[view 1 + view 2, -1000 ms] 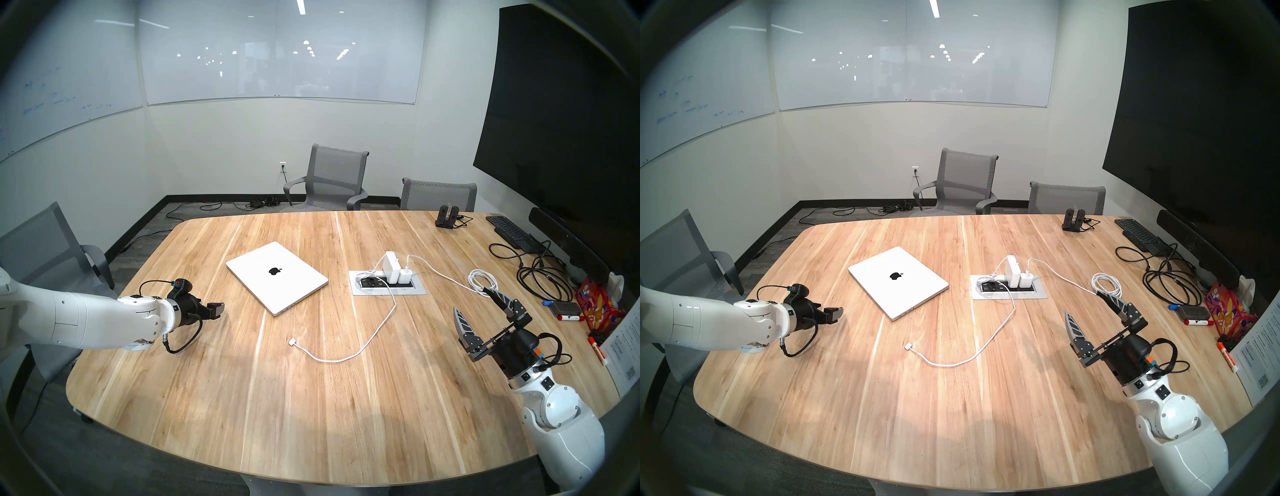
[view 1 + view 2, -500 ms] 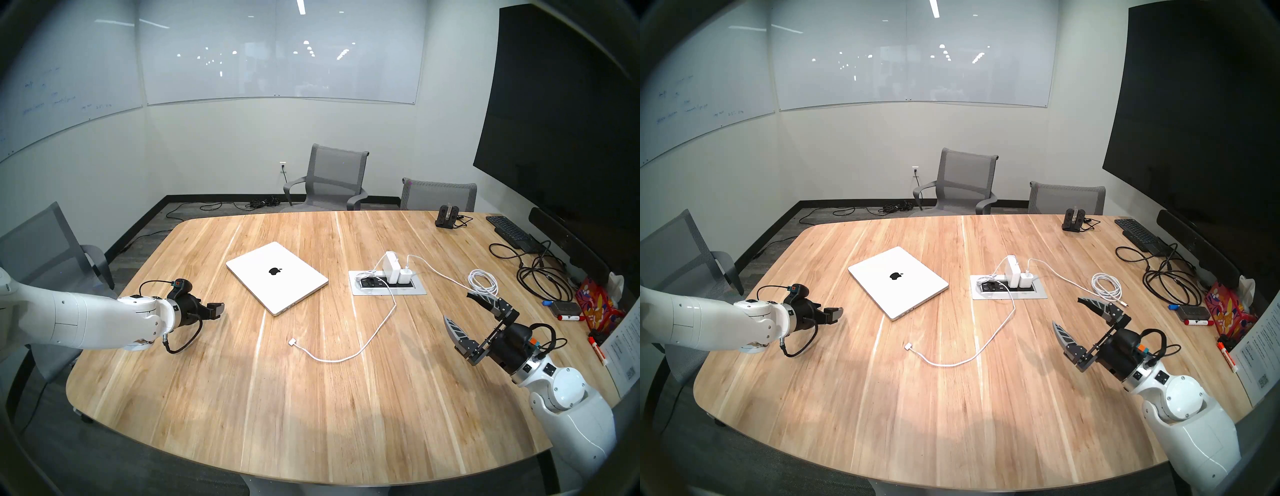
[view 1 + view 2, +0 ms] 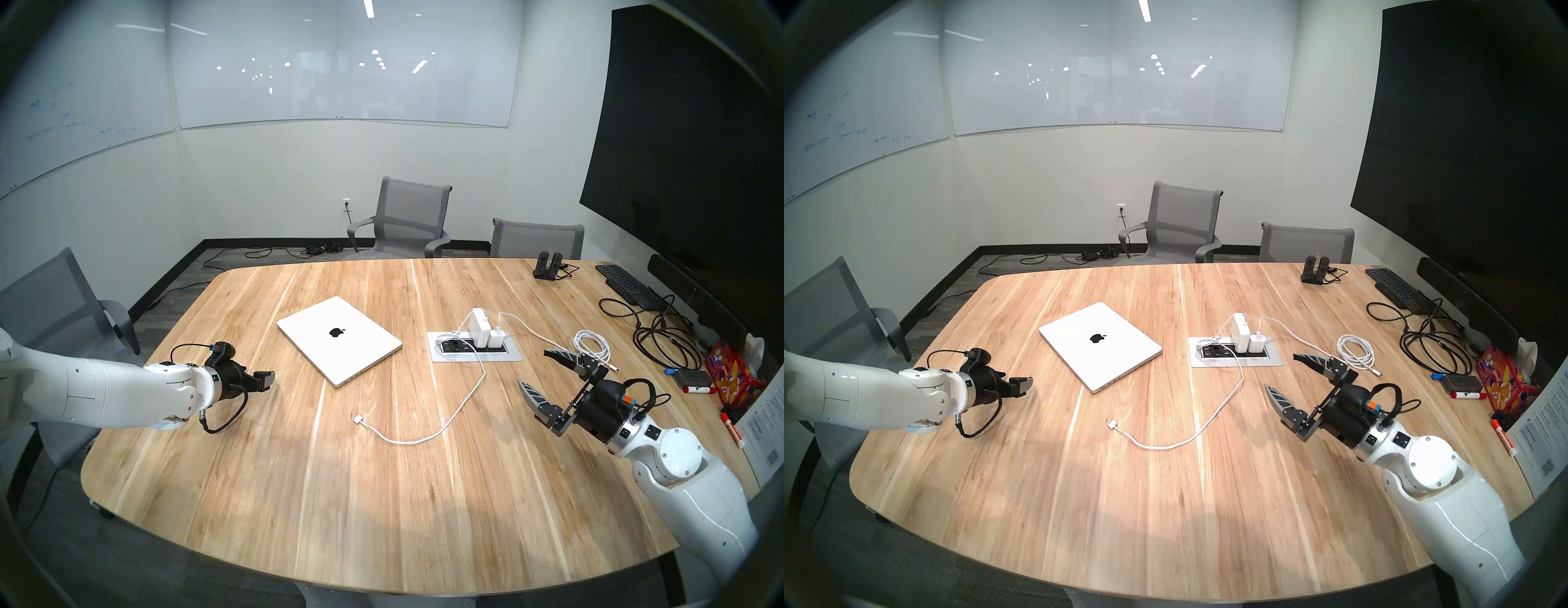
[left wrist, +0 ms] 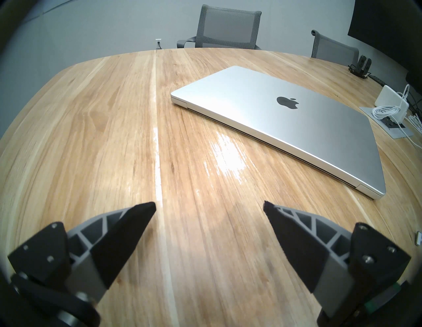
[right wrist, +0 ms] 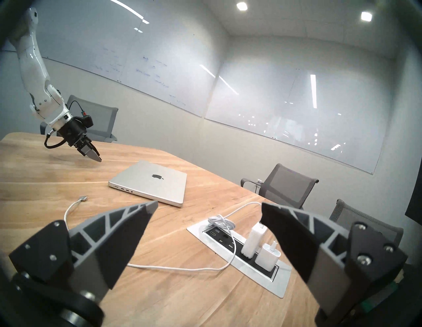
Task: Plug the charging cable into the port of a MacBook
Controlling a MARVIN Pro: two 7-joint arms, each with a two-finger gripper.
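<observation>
Right gripper gaping, empty; left gripper spread too. Come down squarely over the MagSafe connector, pinching its flat sides.

right claw agape, empty | MacBook shut | charging cable loose on table

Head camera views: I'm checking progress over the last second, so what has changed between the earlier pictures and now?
The right gripper swung left across the table toward the power outlet panel, turning to point further left; its jaws stayed wide open and empty. Nothing was grasped or released. The left gripper, the laptop and the charging cable, with its connector lying loose, stayed put.
</observation>
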